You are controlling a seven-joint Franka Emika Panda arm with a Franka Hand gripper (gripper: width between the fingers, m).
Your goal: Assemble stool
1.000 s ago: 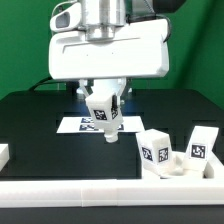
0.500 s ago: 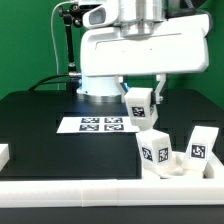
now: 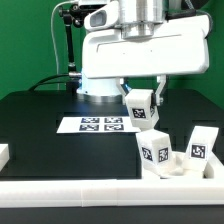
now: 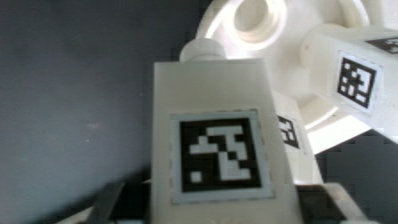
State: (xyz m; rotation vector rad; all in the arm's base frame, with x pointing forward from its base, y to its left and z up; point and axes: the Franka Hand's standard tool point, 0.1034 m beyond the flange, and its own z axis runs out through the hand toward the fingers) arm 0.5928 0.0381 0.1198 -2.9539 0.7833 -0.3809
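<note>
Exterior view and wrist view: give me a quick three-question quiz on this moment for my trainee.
1. True or false: the gripper is shut on a leg.
2. The nearest loose leg stands: A in the gripper; B at the exterior view's right; C at the exterior view's left.
3. In the wrist view, what is printed on the held leg's face?
Key: 1 true; 2 B; 3 a black-and-white marker tag.

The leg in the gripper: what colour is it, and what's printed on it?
White leg with a black-and-white square marker tag; wrist view shows it best.
</note>
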